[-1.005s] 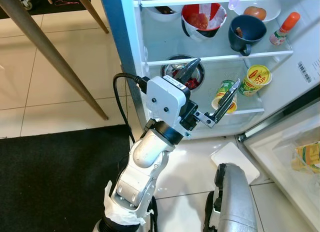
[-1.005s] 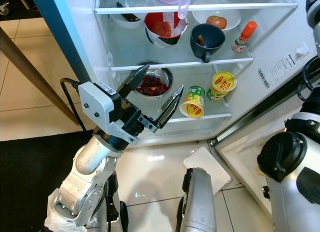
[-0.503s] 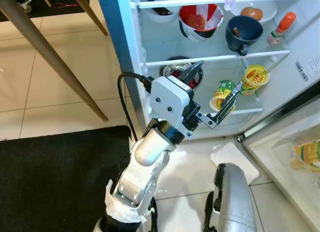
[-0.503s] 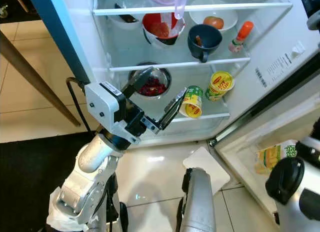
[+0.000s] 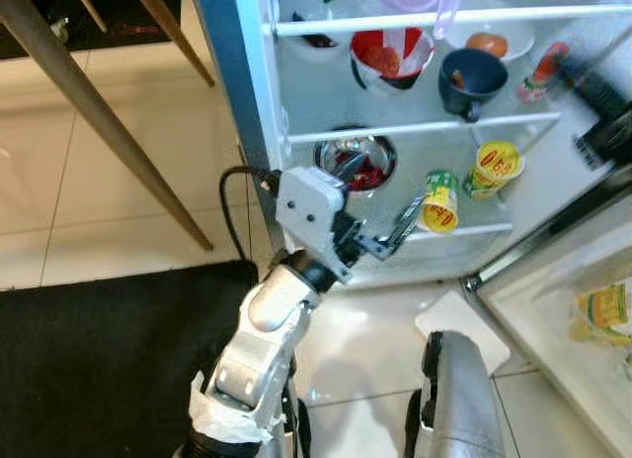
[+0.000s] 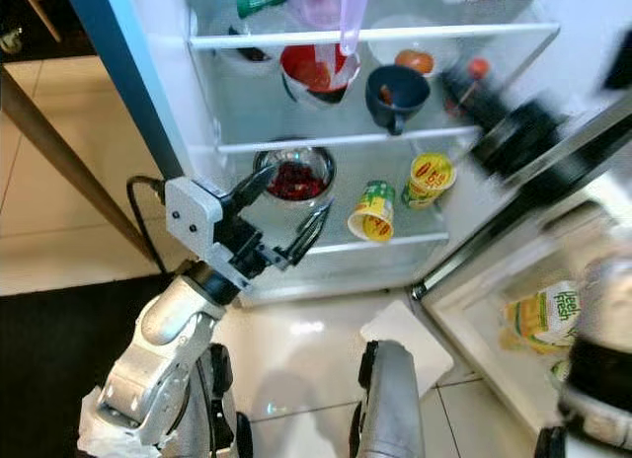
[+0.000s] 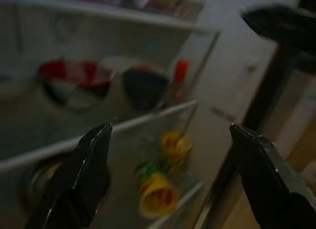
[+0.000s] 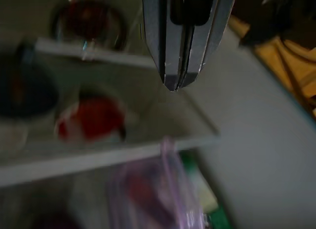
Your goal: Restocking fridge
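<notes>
The fridge (image 5: 259,103) stands open before me. My left gripper (image 5: 380,196) is open and holds nothing. It hovers in front of the lowest shelf, between a metal bowl of red berries (image 5: 360,162) and a green and yellow cup (image 5: 439,201) lying on its side. A yellow soup cup (image 5: 494,167) lies beside that. On the shelf above sit a red bowl (image 5: 390,53), a dark blue mug (image 5: 472,75) and an orange-capped bottle (image 5: 545,65). My right arm (image 6: 513,132) is a dark blur near the bottle; the right gripper (image 8: 173,86) is shut with nothing in it.
The fridge door (image 5: 563,310) hangs open at the right with a yellow carton (image 5: 604,310) in its rack. A white slab (image 5: 459,325) lies on the tiles below. A black mat (image 5: 109,369) covers the floor at left, and wooden table legs (image 5: 109,117) slant beside the fridge.
The camera has tilted, showing more of the upper shelves. My left gripper has dropped slightly and drawn away from the green cup. The right arm has swung across the fridge's right side.
</notes>
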### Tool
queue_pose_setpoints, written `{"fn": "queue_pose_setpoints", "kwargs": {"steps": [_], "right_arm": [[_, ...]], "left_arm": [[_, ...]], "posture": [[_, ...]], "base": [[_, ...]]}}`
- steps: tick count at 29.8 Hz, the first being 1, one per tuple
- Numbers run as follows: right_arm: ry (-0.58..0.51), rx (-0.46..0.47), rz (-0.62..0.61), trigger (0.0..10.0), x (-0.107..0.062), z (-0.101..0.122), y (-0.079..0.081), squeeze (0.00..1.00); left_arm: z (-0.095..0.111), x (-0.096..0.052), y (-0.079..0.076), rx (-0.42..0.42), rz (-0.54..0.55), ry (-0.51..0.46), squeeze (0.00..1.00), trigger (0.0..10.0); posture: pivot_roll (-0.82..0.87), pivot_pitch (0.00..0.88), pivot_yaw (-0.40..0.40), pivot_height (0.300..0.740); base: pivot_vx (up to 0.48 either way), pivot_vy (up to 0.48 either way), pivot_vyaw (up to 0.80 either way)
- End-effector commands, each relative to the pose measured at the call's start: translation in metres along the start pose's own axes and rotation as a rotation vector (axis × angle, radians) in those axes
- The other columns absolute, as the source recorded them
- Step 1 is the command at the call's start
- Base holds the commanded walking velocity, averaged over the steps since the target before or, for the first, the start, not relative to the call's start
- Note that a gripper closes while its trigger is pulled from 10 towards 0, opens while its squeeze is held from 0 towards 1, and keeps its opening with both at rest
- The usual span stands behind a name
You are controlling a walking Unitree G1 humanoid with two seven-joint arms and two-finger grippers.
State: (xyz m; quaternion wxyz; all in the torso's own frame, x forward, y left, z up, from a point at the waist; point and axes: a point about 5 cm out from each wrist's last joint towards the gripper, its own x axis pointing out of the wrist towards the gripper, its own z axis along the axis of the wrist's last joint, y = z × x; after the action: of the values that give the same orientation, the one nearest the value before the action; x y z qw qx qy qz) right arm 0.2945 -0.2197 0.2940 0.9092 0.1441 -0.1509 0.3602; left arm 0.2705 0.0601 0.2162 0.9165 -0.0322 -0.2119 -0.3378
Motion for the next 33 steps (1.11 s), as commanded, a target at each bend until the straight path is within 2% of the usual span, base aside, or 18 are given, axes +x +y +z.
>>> {"fn": "queue_pose_setpoints", "kwargs": {"steps": [1,2,4,5,7,10,13,16,21,23,24,25,26,28,29,30,31,33], "right_arm": [[0.057,0.034,-0.012,10.0,-0.006,-0.022,-0.005,0.00],[0.057,0.034,-0.012,10.0,-0.006,-0.022,-0.005,0.00],[0.143,0.071,-0.031,10.0,-0.014,-0.053,-0.010,0.00],[0.143,0.071,-0.031,10.0,-0.014,-0.053,-0.010,0.00],[0.216,0.118,-0.063,10.0,-0.021,-0.083,-0.015,0.00],[0.262,0.180,-0.099,10.0,-0.027,-0.108,-0.018,0.00],[0.269,0.196,-0.107,10.0,-0.028,-0.114,-0.019,0.00],[0.310,0.244,-0.114,10.0,-0.031,-0.138,-0.017,0.00],[0.344,0.258,-0.137,10.0,-0.034,-0.153,-0.018,0.00],[0.403,0.278,-0.195,10.0,-0.044,-0.176,-0.023,0.00],[0.403,0.278,-0.195,10.0,-0.044,-0.176,-0.023,0.00],[0.431,0.291,-0.226,10.0,-0.049,-0.187,-0.024,0.00],[0.431,0.291,-0.226,10.0,-0.049,-0.187,-0.024,0.00],[0.460,0.309,-0.260,10.0,-0.058,-0.200,-0.025,0.00],[0.460,0.309,-0.260,10.0,-0.058,-0.200,-0.025,0.00],[0.463,0.320,-0.266,10.0,-0.060,-0.204,-0.025,0.00],[0.463,0.320,-0.266,10.0,-0.060,-0.204,-0.025,0.00],[0.464,0.327,-0.269,10.0,-0.062,-0.208,-0.025,0.00]], "left_arm": [[-0.018,-0.010,0.005,-0.021,0.021,0.089,0.00,10.0],[-0.018,-0.010,0.005,-0.021,0.021,0.089,0.00,10.0],[-0.031,-0.017,0.010,-0.033,0.044,0.141,0.00,10.0],[-0.031,-0.017,0.010,-0.033,0.044,0.141,0.00,10.0],[-0.046,-0.026,0.014,-0.041,0.060,0.196,0.00,10.0],[-0.064,-0.038,0.017,-0.046,0.082,0.263,0.00,10.0],[-0.069,-0.043,0.017,-0.048,0.091,0.282,0.00,10.0],[-0.090,-0.060,0.022,-0.061,0.133,0.363,0.00,10.0],[-0.102,-0.070,0.025,-0.062,0.155,0.411,0.00,10.0],[-0.120,-0.086,0.029,-0.082,0.195,0.485,0.00,10.0],[-0.120,-0.086,0.029,-0.082,0.195,0.485,0.00,10.0],[-0.130,-0.098,0.031,-0.094,0.221,0.528,0.00,10.0],[-0.130,-0.098,0.031,-0.094,0.221,0.528,0.00,10.0],[-0.147,-0.122,0.033,-0.113,0.264,0.613,0.00,10.0],[-0.147,-0.122,0.033,-0.113,0.264,0.613,0.00,10.0],[-0.153,-0.133,0.033,-0.121,0.282,0.653,0.00,10.0],[-0.153,-0.133,0.033,-0.121,0.282,0.653,0.00,10.0],[-0.162,-0.148,0.032,-0.128,0.297,0.705,0.00,10.0]], "posture": [[-0.05,0.214,0.005,0.556],[-0.05,0.214,0.005,0.556],[-0.05,0.196,0.003,0.556],[-0.05,0.196,0.003,0.556],[-0.05,0.173,-0.001,0.556],[-0.05,0.150,-0.003,0.556],[-0.05,0.146,-0.003,0.556],[-0.04,0.113,-0.002,0.564],[-0.04,0.105,-0.002,0.573],[-0.04,0.092,-0.004,0.582],[-0.04,0.092,-0.004,0.582],[-0.04,0.084,-0.004,0.586],[-0.04,0.084,-0.004,0.586],[-0.04,0.076,-0.001,0.595],[-0.04,0.076,-0.001,0.595],[-0.04,0.074,-0.001,0.599],[-0.04,0.074,-0.001,0.599],[-0.04,0.067,0.000,0.608]], "base": [[0.000,0.000,0.00],[0.000,0.000,0.00],[0.000,0.000,0.00],[0.000,0.000,0.00],[0.000,0.000,0.00],[0.000,0.000,0.00],[0.000,0.000,0.00],[0.000,0.000,0.00],[0.000,0.000,0.00],[0.000,0.000,0.00],[0.000,0.000,0.00],[0.000,0.000,0.00],[0.000,0.000,0.00],[0.000,0.000,0.00],[0.000,0.000,0.00],[0.000,0.000,0.00],[0.000,0.000,0.00],[0.000,0.000,0.00]]}}
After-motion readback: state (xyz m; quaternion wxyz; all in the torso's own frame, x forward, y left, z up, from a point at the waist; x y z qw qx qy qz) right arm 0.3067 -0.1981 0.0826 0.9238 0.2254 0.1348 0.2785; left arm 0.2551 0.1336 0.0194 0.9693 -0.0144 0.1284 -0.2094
